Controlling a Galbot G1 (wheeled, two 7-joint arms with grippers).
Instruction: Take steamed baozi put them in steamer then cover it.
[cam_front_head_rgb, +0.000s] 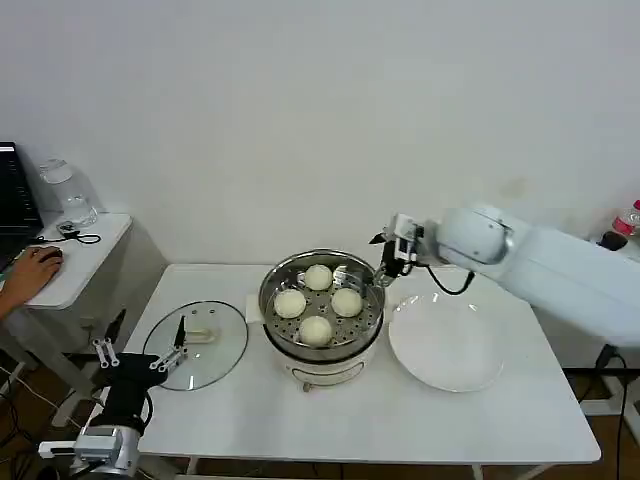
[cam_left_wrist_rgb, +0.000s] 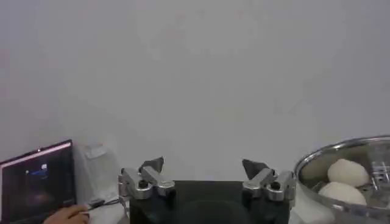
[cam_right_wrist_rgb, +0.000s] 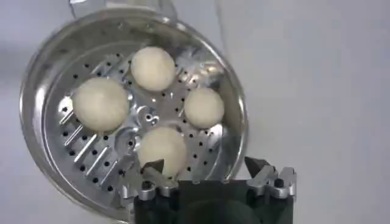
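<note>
The steamer stands mid-table, a shiny steel pot on a cream base, uncovered. Several pale round baozi lie on its perforated floor, and the right wrist view shows them too. The cover, a clear glass lid with a cream bar handle, lies flat on the table left of the steamer. My right gripper hovers open and empty over the steamer's back-right rim. My left gripper is open and empty high above the table, with the steamer's rim off to its side.
A flat white plate lies right of the steamer. A low white side table with a glass jar stands past the table's left edge. A bottle sits at the far right.
</note>
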